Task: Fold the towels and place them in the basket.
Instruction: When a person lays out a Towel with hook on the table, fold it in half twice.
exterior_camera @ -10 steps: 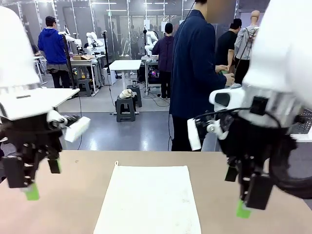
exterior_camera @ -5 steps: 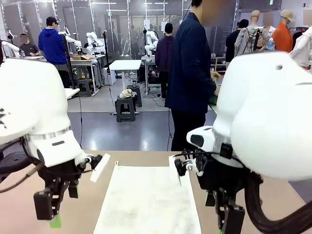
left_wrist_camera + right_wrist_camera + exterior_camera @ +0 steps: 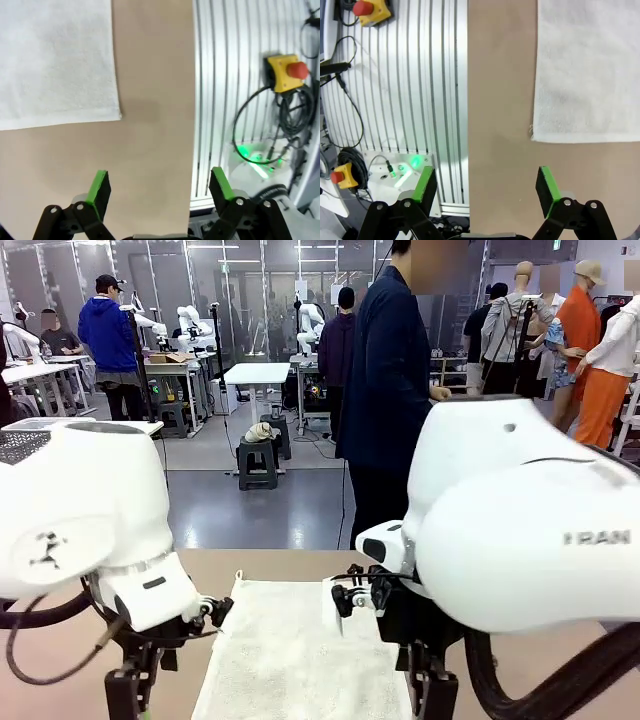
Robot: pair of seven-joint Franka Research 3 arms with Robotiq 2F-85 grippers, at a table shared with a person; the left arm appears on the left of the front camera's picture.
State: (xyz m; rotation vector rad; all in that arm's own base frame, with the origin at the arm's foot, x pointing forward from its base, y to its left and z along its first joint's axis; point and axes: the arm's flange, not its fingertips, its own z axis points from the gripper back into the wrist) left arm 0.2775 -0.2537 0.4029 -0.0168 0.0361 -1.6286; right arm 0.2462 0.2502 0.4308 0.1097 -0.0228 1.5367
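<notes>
A cream-white towel (image 3: 300,655) lies flat in the middle of the tan table, a small loop at its far left corner. Both white arms hang low over the table's near side, one at each side of the towel. In the left wrist view my left gripper (image 3: 159,186) is open above bare table, with the towel's near corner (image 3: 55,65) ahead of it. The right wrist view has my right gripper (image 3: 487,189) open too, the towel's other near corner (image 3: 587,70) ahead and to one side. Nothing is between either pair of fingers. The basket is out of view.
A person in a dark jacket (image 3: 390,390) stands at the table's far side, turned sideways. Beyond the table's near edge lies a ribbed aluminium base (image 3: 225,75) with cables and a yellow box with a red stop button (image 3: 286,72); the same base (image 3: 425,75) appears in the right wrist view.
Both arms have come down and toward the near side of the table, so their grippers have dropped to the front view's lower edge. The towel has not moved.
</notes>
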